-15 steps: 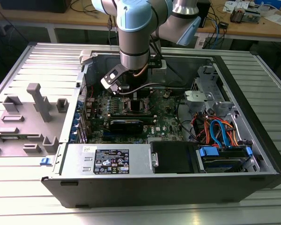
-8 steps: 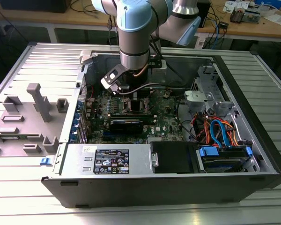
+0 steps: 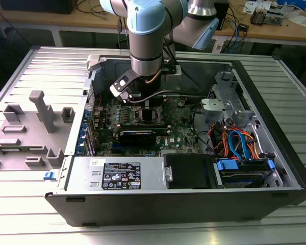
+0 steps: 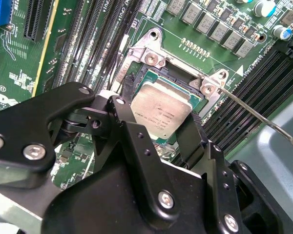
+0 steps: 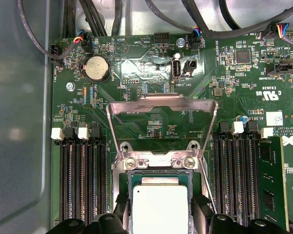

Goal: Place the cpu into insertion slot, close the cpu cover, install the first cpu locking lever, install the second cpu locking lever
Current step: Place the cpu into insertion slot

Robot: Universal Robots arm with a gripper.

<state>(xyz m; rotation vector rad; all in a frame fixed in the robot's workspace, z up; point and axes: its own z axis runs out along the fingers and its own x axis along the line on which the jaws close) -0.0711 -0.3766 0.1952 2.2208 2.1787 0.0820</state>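
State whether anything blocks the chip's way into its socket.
Nothing visible does. The small square silver-topped cpu is gripped by the end effector directly over the dark-rimmed square socket; the thin silvery metal cover is swung back.

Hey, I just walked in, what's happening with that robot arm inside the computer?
The arm reaches down into an open computer case. Its tool is at the cpu, which is at the insertion slot. Whether the chip is fully seated is unclear. The cpu cover is swung open beyond the slot and is not yet closed.
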